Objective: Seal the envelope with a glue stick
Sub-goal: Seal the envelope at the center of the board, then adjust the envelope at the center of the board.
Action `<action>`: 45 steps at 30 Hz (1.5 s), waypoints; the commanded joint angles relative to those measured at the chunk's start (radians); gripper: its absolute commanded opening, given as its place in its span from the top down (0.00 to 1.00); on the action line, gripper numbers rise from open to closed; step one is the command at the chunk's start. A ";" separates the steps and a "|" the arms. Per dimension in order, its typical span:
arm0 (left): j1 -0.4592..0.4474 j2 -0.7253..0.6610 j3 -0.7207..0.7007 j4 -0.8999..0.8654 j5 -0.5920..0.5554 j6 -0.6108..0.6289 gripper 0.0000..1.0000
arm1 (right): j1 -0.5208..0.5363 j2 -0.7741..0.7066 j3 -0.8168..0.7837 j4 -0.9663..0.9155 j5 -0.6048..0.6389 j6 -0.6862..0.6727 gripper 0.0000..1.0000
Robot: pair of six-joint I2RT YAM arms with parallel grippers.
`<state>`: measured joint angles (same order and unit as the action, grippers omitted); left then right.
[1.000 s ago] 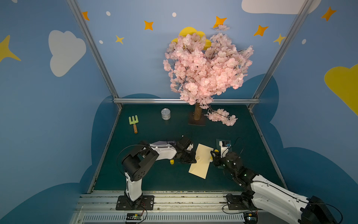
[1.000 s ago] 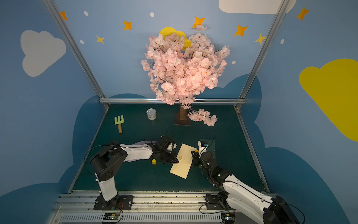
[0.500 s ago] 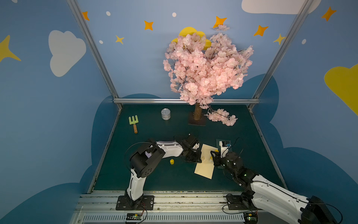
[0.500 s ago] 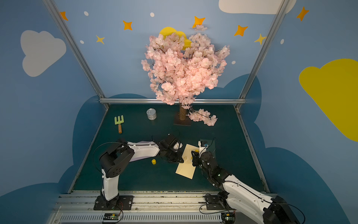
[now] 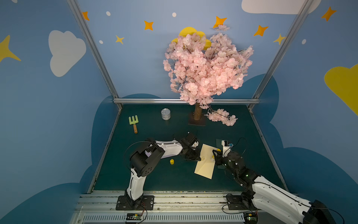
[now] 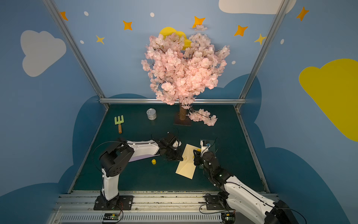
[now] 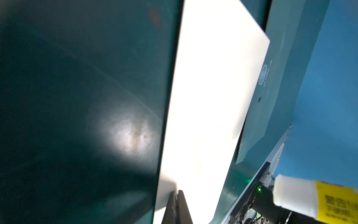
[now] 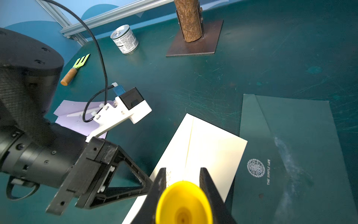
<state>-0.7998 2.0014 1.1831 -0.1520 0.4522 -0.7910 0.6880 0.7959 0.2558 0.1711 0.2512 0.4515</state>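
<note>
- Your right claw [image 8: 183,174] grips the glue stick [image 8: 183,203], lower centre; left claw [image 7: 176,193] closed at the envelope [image 5: 205,166] edge.
- Likely the gluing step: next, rub it across the envelope.

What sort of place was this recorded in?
Probably a staged robot-recording booth rather than a real room: blue walls painted with clouds and stars, an artificial cherry-blossom tree on a green tabletop, and robot arms bolted to a rail.

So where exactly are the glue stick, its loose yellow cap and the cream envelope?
glue stick [image 8: 183,201]: right wrist view, on its round yellow end facing the camera.
yellow cap [image 5: 171,161]: in a top view, on the cap's middle.
cream envelope [image 5: 206,168]: in a top view, on its bare near half.
</note>
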 commanded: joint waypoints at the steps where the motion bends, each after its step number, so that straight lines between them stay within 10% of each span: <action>1: -0.012 0.031 0.024 0.002 0.017 -0.002 0.97 | -0.012 -0.037 0.000 -0.040 0.017 -0.016 1.00; 22: -0.029 0.158 0.117 -0.042 -0.027 -0.008 0.97 | -0.044 -0.069 -0.019 -0.070 0.002 -0.005 1.00; 37: 0.063 -0.060 -0.161 -0.097 -0.173 -0.020 0.97 | -0.054 -0.080 -0.028 -0.073 -0.002 0.000 1.00; 45: 0.018 -0.141 0.001 -0.130 -0.087 0.023 0.97 | -0.079 -0.148 -0.001 -0.144 0.034 0.047 1.00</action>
<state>-0.7536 1.8988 1.1076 -0.2310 0.3542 -0.8055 0.6250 0.6899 0.2375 0.0788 0.2543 0.4637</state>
